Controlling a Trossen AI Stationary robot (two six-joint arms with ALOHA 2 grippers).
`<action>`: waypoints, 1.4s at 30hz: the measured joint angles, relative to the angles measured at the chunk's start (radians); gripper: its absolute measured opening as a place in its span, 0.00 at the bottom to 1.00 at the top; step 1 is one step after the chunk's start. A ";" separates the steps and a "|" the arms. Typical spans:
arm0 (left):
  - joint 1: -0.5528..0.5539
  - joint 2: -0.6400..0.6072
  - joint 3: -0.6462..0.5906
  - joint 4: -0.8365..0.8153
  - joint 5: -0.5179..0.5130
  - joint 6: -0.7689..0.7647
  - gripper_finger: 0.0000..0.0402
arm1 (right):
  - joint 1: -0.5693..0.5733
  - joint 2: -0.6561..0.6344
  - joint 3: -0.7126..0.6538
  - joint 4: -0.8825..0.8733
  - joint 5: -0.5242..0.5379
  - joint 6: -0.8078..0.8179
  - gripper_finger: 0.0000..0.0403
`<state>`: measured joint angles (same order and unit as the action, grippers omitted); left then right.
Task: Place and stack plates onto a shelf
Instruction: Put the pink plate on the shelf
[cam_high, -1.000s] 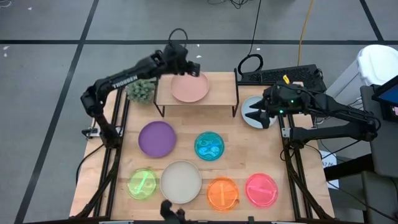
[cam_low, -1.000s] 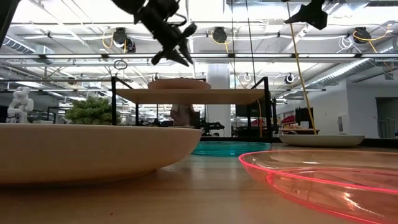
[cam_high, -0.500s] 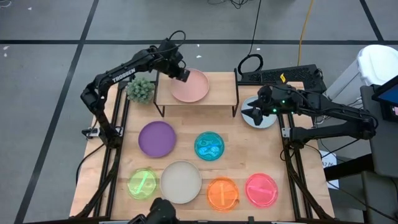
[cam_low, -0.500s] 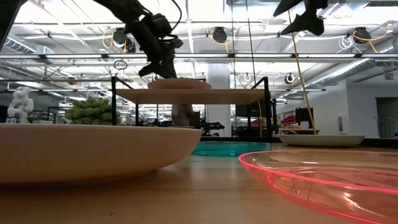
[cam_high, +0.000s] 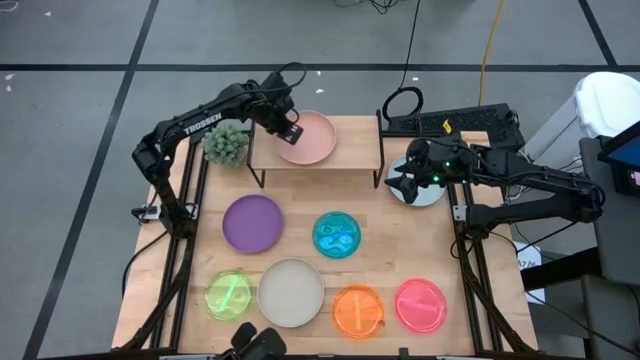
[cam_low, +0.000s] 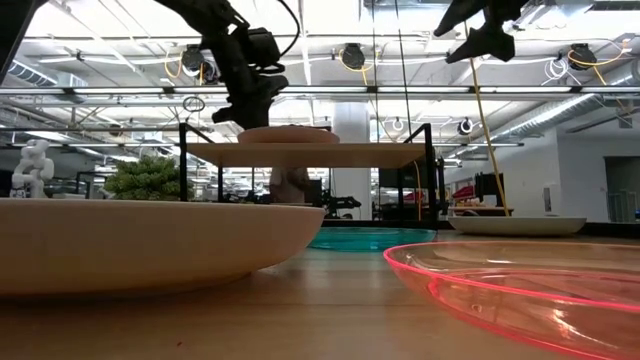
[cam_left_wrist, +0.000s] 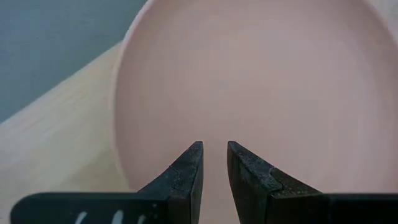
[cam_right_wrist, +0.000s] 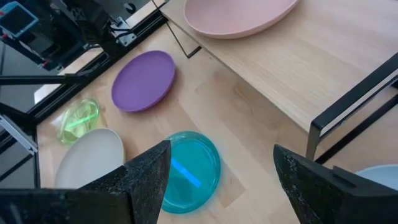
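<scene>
1. The pale pink plate (cam_high: 307, 138) lay on the shelf (cam_high: 355, 150), on its left half, toward the shelf's back edge.
2. The left gripper (cam_high: 290, 130) was over that plate's left rim; in the left wrist view its fingers (cam_left_wrist: 185, 176) stood narrowly apart above the plate's inside, gripping nothing.
3. The right gripper (cam_high: 400, 184) hung above the grey-blue plate (cam_high: 432, 190), which lay on the table (cam_high: 400, 250) just beside the shelf's right end, near the table's right edge. Its jaws were spread wide and empty.
4. The purple plate (cam_high: 252, 221) and the blue plate (cam_high: 337, 235) lay on the table in front of the shelf, apart from each other.
5. Along the table's front edge, left to right, lay the green plate (cam_high: 229, 296), the cream-white plate (cam_high: 291, 291), the orange plate (cam_high: 358, 310) and the hot pink plate (cam_high: 420, 304).
6. A small green plant (cam_high: 227, 144) stood at the table's back left corner, just beside the shelf's left end.
</scene>
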<state>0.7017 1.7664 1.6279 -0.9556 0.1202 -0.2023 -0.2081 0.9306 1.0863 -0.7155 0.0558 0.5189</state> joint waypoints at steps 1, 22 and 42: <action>0.000 0.000 0.000 -0.010 -0.009 0.007 0.19 | 0.000 0.000 0.000 0.000 0.000 -0.005 0.66; 0.000 0.000 0.000 -0.191 -0.117 0.031 0.19 | 0.000 0.000 0.000 0.000 -0.008 -0.008 0.66; -0.006 -0.023 0.000 -0.247 -0.167 -0.083 0.19 | 0.000 0.000 0.000 0.000 -0.008 -0.008 0.66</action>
<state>0.6954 1.7430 1.6279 -1.2023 -0.0465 -0.2849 -0.2081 0.9306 1.0863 -0.7155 0.0476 0.5105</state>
